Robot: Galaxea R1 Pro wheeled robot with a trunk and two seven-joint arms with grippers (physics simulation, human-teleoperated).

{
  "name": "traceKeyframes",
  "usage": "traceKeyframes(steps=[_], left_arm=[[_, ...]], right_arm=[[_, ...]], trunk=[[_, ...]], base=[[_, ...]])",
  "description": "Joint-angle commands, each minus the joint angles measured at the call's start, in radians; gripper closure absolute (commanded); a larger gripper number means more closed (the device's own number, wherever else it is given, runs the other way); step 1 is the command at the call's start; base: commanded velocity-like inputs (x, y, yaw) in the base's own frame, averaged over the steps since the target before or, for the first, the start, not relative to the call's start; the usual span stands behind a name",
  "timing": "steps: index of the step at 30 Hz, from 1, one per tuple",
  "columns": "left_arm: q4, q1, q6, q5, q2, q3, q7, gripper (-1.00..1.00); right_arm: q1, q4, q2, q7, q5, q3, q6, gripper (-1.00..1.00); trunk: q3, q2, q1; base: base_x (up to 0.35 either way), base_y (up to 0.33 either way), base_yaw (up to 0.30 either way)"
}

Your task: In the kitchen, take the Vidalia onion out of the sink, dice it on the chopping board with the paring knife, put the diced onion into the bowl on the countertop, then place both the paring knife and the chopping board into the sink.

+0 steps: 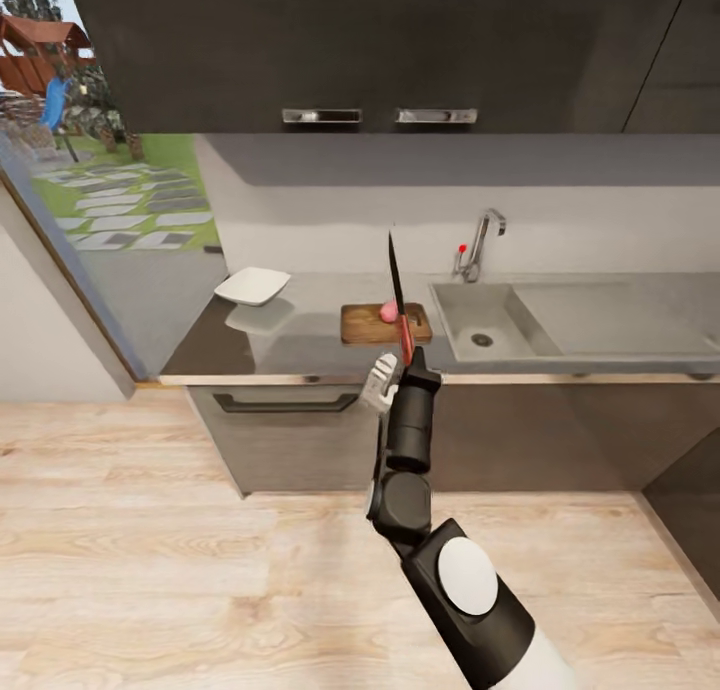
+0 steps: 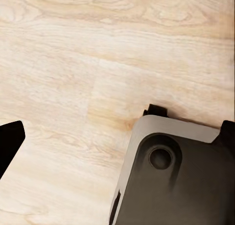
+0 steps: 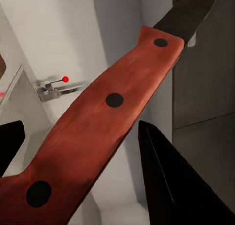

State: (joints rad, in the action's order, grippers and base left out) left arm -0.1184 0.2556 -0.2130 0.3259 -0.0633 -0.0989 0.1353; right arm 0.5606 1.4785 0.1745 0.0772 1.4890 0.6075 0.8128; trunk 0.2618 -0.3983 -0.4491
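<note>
Vidalia onion (image 1: 388,312) on chopping board (image 1: 385,323), left of sink (image 1: 497,320) | my right gripper (image 1: 407,353) clamped on paring knife (image 1: 398,295), blade up | left gripper (image 2: 10,142): can't tell

A: Is there room above the chopping board (image 1: 385,323)?

B: Partly. The paring knife (image 1: 398,293) stands upright in the right gripper (image 1: 403,355) just in front of it, blade pointing up, so it blocks the near side. The Vidalia onion (image 1: 388,311) sits on the board's far part.

A: And to the left?

B: The countertop (image 1: 300,340) is bare between the board and the bowl (image 1: 252,286), so a hand can pass there.

A: On the right?

B: The sink (image 1: 485,328) lies open just beside the board. The faucet (image 1: 478,245) rises at its far edge, and dark wall cabinets (image 1: 380,50) hang above.
</note>
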Motion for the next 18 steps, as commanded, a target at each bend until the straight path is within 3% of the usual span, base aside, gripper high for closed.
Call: traceKeyframes(steps=[1,5,9,13,15,18], left_arm=[[0.0,0.001,-0.003,0.007,-0.001,-0.009,0.005,-1.0],[-0.001,0.001,-0.002,0.007,-0.002,-0.007,0.006,-1.0],[-0.001,0.001,0.0,0.007,-0.002,-0.007,0.006,-1.0],[-0.001,0.001,-0.003,0.007,-0.004,-0.008,0.006,-1.0],[-0.001,0.001,-0.004,0.007,-0.005,-0.008,0.006,-1.0],[-0.001,0.001,-0.005,0.007,-0.006,-0.008,0.006,-1.0]], right_arm=[[0.011,0.009,0.0,-0.017,0.002,0.002,0.005,1.0],[0.043,0.028,0.0,-0.048,0.016,0.004,0.006,1.0],[0.062,0.033,0.0,-0.079,0.096,0.026,0.006,1.0],[0.066,0.034,0.0,-0.118,0.142,0.032,0.007,1.0],[0.066,0.034,0.0,-0.126,0.15,0.038,0.008,1.0],[0.067,0.033,0.0,-0.152,0.156,0.079,0.01,1.0]], trunk=[[0.002,-0.002,-0.001],[0.002,-0.002,-0.001],[0.002,-0.002,-0.001],[0.002,-0.002,-0.001],[0.002,-0.002,-0.001],[0.002,-0.002,-0.001]], base=[[0.237,-0.24,0.0],[0.237,-0.242,0.0],[0.238,-0.243,0.0],[0.23,-0.227,0.0],[0.125,-0.107,0.0],[0.049,-0.042,0.0]])
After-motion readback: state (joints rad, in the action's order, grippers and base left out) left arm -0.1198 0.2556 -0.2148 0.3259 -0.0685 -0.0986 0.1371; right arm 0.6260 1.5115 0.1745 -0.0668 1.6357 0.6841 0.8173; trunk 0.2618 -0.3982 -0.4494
